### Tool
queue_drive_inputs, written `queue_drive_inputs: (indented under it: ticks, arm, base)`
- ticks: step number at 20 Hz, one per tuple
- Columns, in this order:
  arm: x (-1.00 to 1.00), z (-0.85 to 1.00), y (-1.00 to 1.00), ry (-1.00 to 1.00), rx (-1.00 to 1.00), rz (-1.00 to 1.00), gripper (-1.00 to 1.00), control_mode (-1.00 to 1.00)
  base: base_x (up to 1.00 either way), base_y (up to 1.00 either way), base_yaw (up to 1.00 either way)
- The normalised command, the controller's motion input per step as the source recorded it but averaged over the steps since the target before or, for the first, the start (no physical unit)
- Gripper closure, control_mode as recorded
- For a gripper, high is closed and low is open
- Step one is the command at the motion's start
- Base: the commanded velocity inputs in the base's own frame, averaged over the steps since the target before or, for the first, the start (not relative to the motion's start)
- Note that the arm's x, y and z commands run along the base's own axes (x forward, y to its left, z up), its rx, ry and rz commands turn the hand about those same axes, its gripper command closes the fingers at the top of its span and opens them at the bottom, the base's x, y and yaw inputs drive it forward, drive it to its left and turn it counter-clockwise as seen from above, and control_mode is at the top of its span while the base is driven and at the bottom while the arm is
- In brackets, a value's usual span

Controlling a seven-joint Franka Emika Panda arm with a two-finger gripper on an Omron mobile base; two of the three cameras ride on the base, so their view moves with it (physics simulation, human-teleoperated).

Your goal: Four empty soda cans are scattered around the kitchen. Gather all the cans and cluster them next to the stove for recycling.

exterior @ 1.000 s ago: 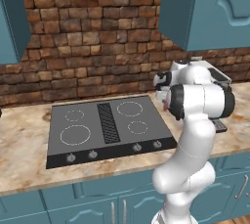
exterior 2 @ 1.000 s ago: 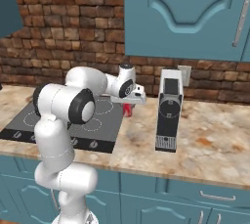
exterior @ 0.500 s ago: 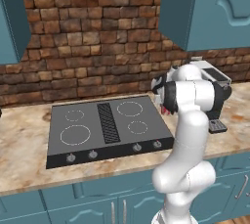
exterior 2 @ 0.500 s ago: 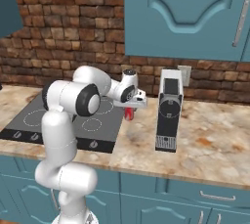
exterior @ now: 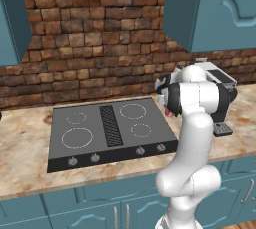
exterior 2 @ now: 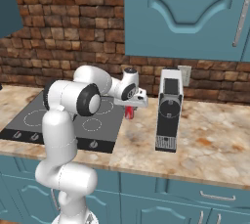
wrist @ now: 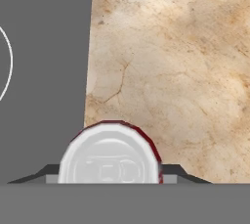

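Jaws pinched on a red soda can from both sides, gripper poised over the counter just beside the right edge of the stove. An empty can: light, thin-walled, easily dented, slick on the sides; best held mid-body with a gentle squeeze, kept upright. Coffee machine nearby to the right, likely clear of the way down; bare counter below for setting down.
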Motion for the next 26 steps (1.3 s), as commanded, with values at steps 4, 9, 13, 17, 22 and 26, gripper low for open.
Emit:
queue_drive_inputs:
  ticks: [4, 9, 13, 17, 22, 26]
  arm:
    - [0.0, 0.0, 0.0, 0.0, 0.0, 0.0, -1.0, -1.0]
    - [-0.06, 0.0, 0.0, 0.0, 0.0, 0.0, -1.0, -1.0]
    - [-0.35, 0.0, 0.0, -0.01, 0.0, 0.0, -1.0, -1.0]
    - [-0.57, 0.0, 0.0, -0.05, 0.0, 0.0, -1.0, -1.0]
    - [-0.67, 0.0, 0.01, -0.03, 0.0, 0.0, -1.0, -1.0]
    - [-0.86, 0.0, 0.21, 0.0, 0.0, -0.03, -1.0, -1.0]
  base:
    - [0.0, 0.0, 0.0]
    - [0.0, 0.0, 0.0]
    - [0.0, 0.0, 0.0]
    - [0.0, 0.0, 0.0]
    - [0.0, 0.0, 0.0]
    - [0.0, 0.0, 0.0]
